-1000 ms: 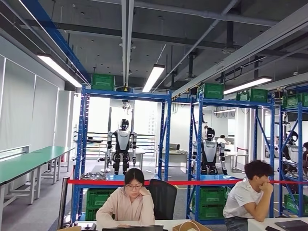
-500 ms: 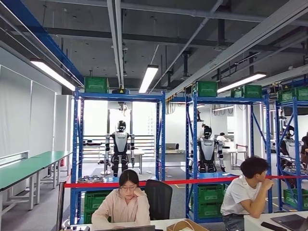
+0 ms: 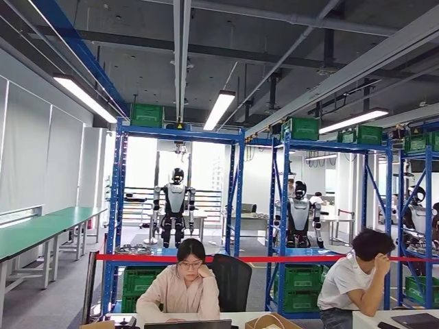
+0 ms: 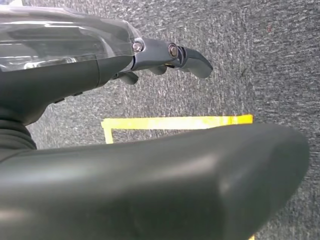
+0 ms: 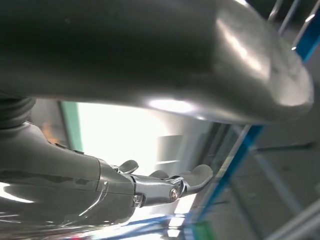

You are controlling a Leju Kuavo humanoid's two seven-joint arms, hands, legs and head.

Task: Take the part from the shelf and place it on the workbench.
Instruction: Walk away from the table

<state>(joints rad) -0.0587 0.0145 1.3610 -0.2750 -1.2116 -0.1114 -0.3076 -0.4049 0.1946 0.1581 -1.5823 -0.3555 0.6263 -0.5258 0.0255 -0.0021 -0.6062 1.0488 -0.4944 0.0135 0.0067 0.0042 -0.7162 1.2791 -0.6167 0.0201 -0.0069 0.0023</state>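
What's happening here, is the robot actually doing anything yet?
Not much yet. Its left hand and right hand are both open and hold nothing. Ahead stand blue shelves holding green crates, behind a red barrier tape. Two people sit at desks in front.

My left hand is just hanging there with nothing in it. Thumb sticks straight out, big and grey, and the darker fingers run out flat alongside it with a clear gap between the two. My right hand looks much the same: thumb stretched out, fingers extended and only slightly bent at the tips, well apart from the thumb, holding nothing.
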